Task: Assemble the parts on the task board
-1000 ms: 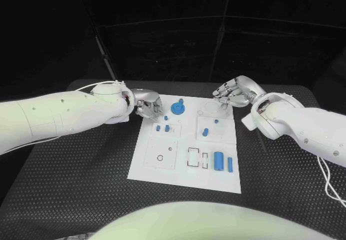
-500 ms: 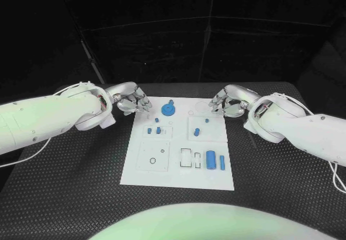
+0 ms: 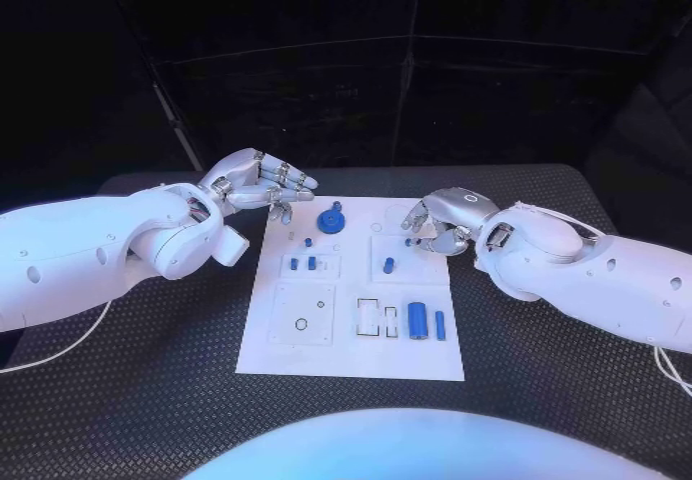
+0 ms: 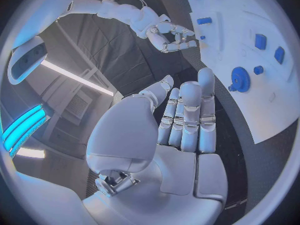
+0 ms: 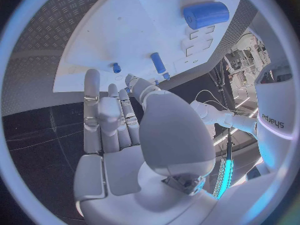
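Both hands had lifted off the board (image 3: pixel 274 345); left hand (image 3: pixel 260 185) and right hand (image 3: pixel 433 225) hung empty with fingers apart, and loose parts (image 3: pixel 417 318) were still to be assembled.

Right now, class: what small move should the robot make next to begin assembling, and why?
Probably lower the right hand toward the loose blue peg just beneath it. Both hands hold nothing; the left hand is raised off the task board.
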Controlling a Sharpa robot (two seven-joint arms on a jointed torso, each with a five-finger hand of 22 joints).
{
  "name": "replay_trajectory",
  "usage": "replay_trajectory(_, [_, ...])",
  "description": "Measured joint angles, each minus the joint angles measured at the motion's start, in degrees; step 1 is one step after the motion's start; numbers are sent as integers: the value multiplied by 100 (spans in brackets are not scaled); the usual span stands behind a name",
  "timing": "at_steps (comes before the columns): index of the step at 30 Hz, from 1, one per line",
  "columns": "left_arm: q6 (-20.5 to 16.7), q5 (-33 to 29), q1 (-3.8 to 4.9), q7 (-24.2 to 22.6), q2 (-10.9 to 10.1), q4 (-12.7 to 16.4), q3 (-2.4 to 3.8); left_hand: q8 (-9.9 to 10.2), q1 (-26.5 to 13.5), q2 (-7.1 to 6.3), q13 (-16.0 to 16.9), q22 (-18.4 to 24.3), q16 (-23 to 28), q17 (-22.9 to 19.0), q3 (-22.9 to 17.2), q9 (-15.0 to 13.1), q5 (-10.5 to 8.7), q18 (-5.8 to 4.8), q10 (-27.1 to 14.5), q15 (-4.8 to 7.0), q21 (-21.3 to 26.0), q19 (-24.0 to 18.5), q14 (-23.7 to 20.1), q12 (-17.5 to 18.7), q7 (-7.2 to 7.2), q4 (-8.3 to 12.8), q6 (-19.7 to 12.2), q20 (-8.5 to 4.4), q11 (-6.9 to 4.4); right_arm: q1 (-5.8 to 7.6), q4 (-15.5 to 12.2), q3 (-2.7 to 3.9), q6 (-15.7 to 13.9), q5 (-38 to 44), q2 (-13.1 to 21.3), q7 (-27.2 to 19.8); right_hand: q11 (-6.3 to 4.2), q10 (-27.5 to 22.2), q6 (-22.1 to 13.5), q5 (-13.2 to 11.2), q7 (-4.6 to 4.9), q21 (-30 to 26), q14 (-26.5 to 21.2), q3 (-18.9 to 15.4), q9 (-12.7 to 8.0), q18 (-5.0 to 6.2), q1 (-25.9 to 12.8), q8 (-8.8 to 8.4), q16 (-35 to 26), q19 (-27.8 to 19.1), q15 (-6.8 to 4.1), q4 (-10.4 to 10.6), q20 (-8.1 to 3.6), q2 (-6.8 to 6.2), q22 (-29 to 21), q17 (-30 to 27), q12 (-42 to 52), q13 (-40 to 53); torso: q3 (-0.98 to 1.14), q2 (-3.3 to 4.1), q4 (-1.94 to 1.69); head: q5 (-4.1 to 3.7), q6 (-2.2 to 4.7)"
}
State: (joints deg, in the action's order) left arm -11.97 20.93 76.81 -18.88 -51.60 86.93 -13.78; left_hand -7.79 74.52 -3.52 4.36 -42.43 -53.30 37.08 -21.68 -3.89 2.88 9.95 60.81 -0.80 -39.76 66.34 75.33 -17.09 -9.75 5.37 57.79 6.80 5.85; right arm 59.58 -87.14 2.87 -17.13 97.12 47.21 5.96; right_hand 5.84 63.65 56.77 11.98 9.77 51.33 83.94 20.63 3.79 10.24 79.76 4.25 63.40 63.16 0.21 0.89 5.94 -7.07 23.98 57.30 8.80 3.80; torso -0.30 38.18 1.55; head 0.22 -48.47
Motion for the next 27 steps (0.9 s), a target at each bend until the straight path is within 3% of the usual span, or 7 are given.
replay_trajectory(4, [-2,-425,0,-124,-16,72,-1,0,0,0,-4,92,304,-338,0,0,0,24,0,-12,128,-49,-111,0,-19,0,19,-5,0,-31,33,0,19,163,-88,63,0,0,0,0,0,85,0,68,7,0,0,0,192,-32,0,-24,9,0,59,164,0,0,1,6,6,12,12])
replay_trajectory(12, [-2,-890,0,-318,-23,103,-1,0,0,0,-4,132,344,-383,-16,-1,0,24,0,-20,178,-49,-145,0,-19,-16,19,-5,0,-65,155,0,89,341,-215,136,0,0,20,0,20,210,0,158,13,1,0,0,454,-60,0,-32,21,0,140,397,0,0,4,7,14,11,22])
replay_trajectory(27, [3,-1114,-1,-461,-23,111,-1,0,0,0,-3,179,409,-431,-16,-1,0,24,-20,-32,232,-89,-172,0,-19,-15,19,-5,20,-91,309,1,259,605,-328,290,0,1,113,0,5,357,0,304,19,0,0,1,650,-101,-1,-72,20,0,245,555,0,-1,7,2,16,32,-4])
